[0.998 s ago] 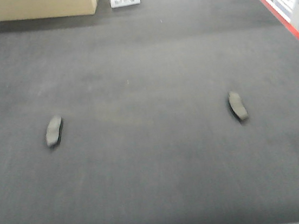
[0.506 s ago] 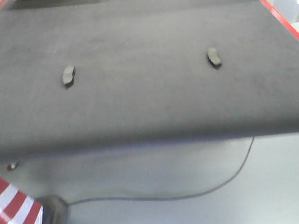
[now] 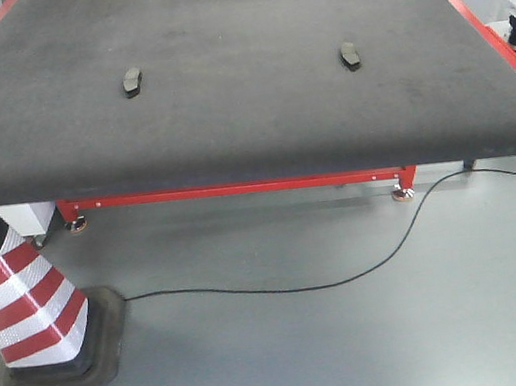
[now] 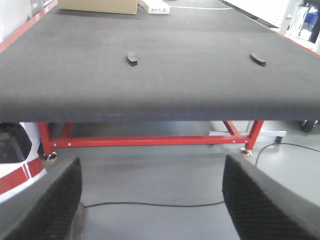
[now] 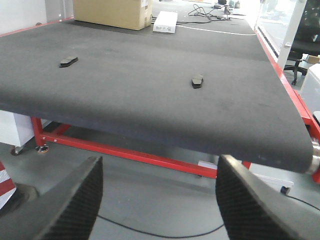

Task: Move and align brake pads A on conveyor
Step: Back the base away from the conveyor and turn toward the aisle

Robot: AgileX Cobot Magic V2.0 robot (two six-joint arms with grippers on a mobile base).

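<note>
On belt (image 3: 250,128), well apart, level with each other: left pad (image 3: 132,81), right pad (image 3: 349,56); only two in view. Left gripper (image 4: 152,200) and right gripper (image 5: 159,200) both spread wide, empty, short of belt, over floor (image 3: 306,356). Likely step: backing away from belt, pads left on it.

Even indoor light, soft shadows, slight blur
</note>
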